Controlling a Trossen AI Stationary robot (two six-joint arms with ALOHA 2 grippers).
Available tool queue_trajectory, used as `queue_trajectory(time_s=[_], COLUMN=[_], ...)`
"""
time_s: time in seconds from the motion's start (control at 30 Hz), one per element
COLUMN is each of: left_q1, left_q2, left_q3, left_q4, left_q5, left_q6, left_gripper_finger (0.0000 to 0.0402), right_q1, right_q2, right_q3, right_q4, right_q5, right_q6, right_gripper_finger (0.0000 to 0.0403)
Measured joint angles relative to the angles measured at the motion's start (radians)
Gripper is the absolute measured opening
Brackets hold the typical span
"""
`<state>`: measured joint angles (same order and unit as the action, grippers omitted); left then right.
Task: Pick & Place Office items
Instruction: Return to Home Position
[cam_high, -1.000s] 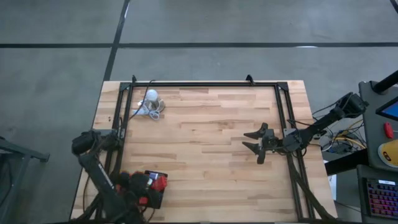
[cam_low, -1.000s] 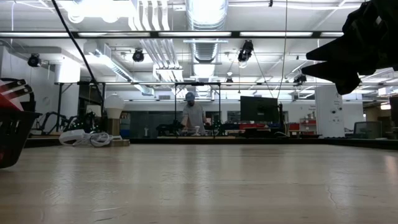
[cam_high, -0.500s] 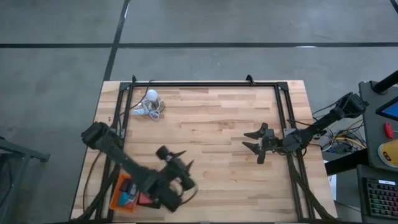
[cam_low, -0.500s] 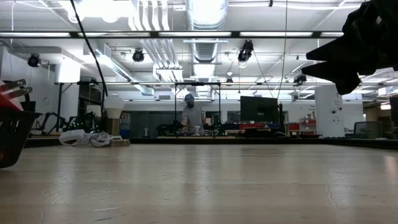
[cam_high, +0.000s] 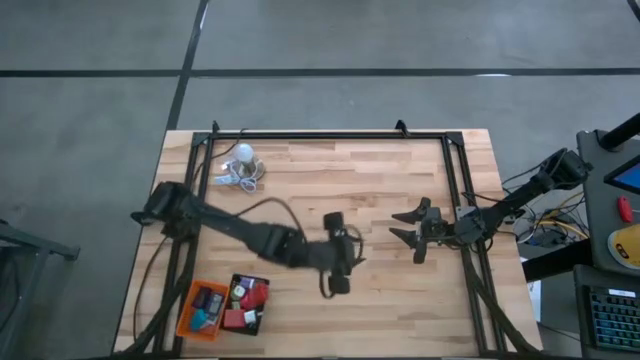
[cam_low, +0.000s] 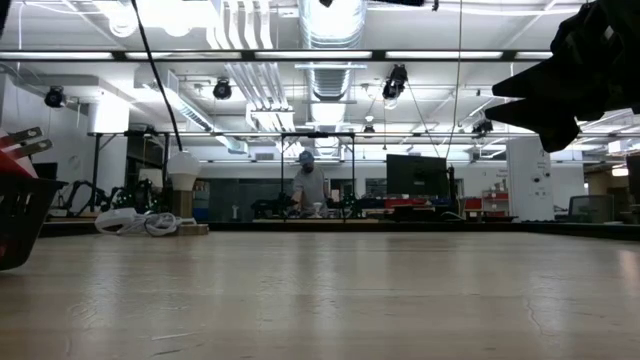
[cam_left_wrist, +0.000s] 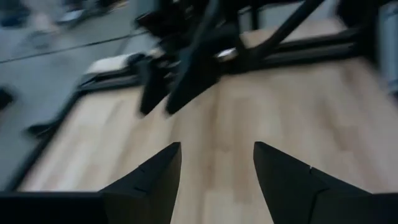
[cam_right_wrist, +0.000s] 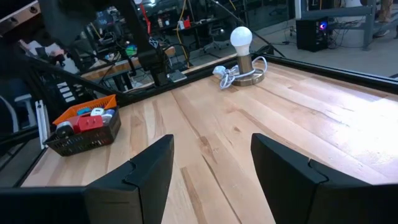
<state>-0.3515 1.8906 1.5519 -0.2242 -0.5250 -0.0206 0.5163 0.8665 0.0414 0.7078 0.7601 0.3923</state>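
Observation:
The office items (cam_high: 248, 296) are small red, white and teal pieces lying in an orange tray (cam_high: 186, 318) and a black tray (cam_high: 262, 316), side by side at the table's near left. They also show in the right wrist view as office items (cam_right_wrist: 87, 118). My left gripper (cam_high: 350, 256) is open over the bare middle of the table, pointing toward the right arm, with nothing between its fingers (cam_left_wrist: 149, 180). My right gripper (cam_high: 412, 230) is open and empty above the table's right part.
A white bulb (cam_high: 243, 153) on a base with a coiled cord (cam_high: 240, 178) stands at the far left. A dark frame (cam_high: 330, 135) runs around the table. Bare wood lies between the two grippers. A person (cam_low: 311, 185) stands far off in the room.
My left gripper has swung from above the trays at the near left toward the table's middle and right, rising a little and rolling about its own line. It carries nothing. The trays now show uncovered.

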Motion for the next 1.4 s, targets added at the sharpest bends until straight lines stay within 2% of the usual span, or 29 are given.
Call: queue_trajectory(time_s=[0.13,0.3,0.47,0.53,0.77,1.03,1.13,1.4], left_q1=[0.091,0.197,0.315,0.356,0.453,0.476,0.476,0.476], left_q2=[0.000,-0.015,-0.102,-0.152,-0.453,-0.826,-0.937,-1.245], left_q3=[-0.040,-0.095,-0.200,-0.280,-0.667,-1.104,-1.225,-1.450], left_q4=[0.126,0.205,0.341,0.393,0.592,0.895,0.973,0.972], left_q5=[0.235,0.425,0.712,0.778,0.751,0.712,0.694,0.647], left_q6=[0.045,0.128,0.158,0.154,0.155,0.188,0.201,0.188], left_gripper_finger=[0.0202,0.0202,0.0202,0.0203,0.0204,0.0204,0.0204,0.0204], right_q1=[0.000,0.000,0.000,0.000,0.000,0.000,0.000,0.000], right_q2=[0.000,0.000,0.000,0.000,-0.001,-0.001,-0.001,-0.001], right_q3=[0.000,0.000,0.000,0.000,0.000,0.000,0.000,0.000], right_q4=[0.000,0.000,0.001,0.002,0.002,0.000,0.000,0.000], right_q5=[0.000,0.000,0.000,0.000,0.000,0.000,0.000,0.000], right_q6=[0.000,0.000,0.000,0.000,0.000,0.000,0.000,0.000], right_gripper_finger=[0.0210,0.0210,0.0210,0.0210,0.0210,0.0210,0.0210,0.0210])
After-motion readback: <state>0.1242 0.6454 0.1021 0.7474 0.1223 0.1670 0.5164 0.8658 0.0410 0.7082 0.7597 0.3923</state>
